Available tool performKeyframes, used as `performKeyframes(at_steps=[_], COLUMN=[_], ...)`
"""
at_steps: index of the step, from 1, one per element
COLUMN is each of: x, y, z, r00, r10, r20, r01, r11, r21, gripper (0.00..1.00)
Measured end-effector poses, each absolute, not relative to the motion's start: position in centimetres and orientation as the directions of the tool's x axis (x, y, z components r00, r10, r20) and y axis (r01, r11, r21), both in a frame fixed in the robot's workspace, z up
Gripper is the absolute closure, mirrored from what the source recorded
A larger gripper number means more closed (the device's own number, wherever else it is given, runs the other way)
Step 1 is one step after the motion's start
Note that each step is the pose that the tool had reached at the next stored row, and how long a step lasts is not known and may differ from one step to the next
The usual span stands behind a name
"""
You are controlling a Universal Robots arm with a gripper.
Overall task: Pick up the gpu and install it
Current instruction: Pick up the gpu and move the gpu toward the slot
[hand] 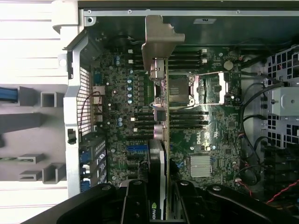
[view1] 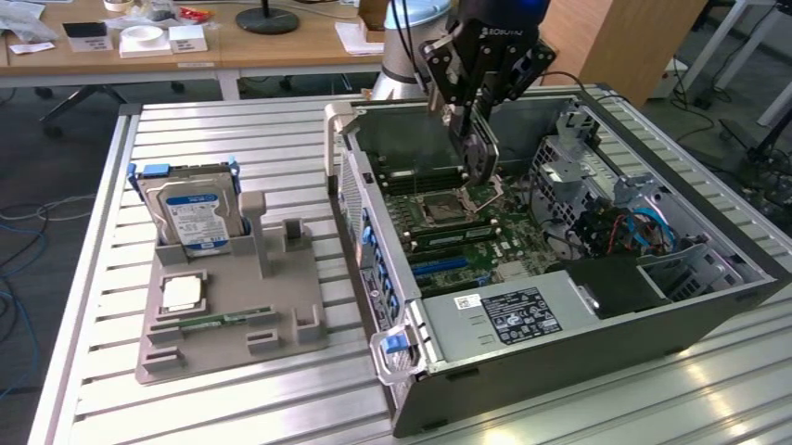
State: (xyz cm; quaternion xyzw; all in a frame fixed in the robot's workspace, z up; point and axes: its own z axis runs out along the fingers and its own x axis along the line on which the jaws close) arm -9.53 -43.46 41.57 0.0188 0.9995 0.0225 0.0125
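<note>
Open computer case (view1: 557, 362) lies right below the jaws, holding the motherboard (hand: 219, 140) and its cables, while the grey tray (view1: 236, 343), well off to the side, keeps the hard drive (view1: 192, 218). The gripper (hand: 161, 203) is pinched narrow on the gpu (hand: 163, 93), which hangs edge-down above the board. Risk: any tilt or drift off the slot, and that edge jams into components!

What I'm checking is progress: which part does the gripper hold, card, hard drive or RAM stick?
The gpu, green card with silver bracket, gripped over the motherboard by the gripper; hard drive and RAM stick rest in the grey holder.
</note>
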Motion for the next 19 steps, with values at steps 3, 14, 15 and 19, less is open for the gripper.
performKeyframes(at_steps=[3, 14, 15, 19], x=[-9.3, -9.0, -8.9, -8.2], y=[-43.5, -43.4, -43.4, -43.5], z=[41.6, 41.6, 41.6, 41.6], r00=[-0.999, -0.999, -0.999, -0.999], r10=[0.038, 0.038, 0.038, 0.038], r20=[-0.024, -0.024, -0.024, -0.024], r01=[0.037, 0.037, 0.037, 0.037], r11=[0.998, 0.998, 0.998, 0.998], r21=[0.045, 0.045, 0.045, 0.045], gripper=[0.73, 0.73, 0.73, 0.73])
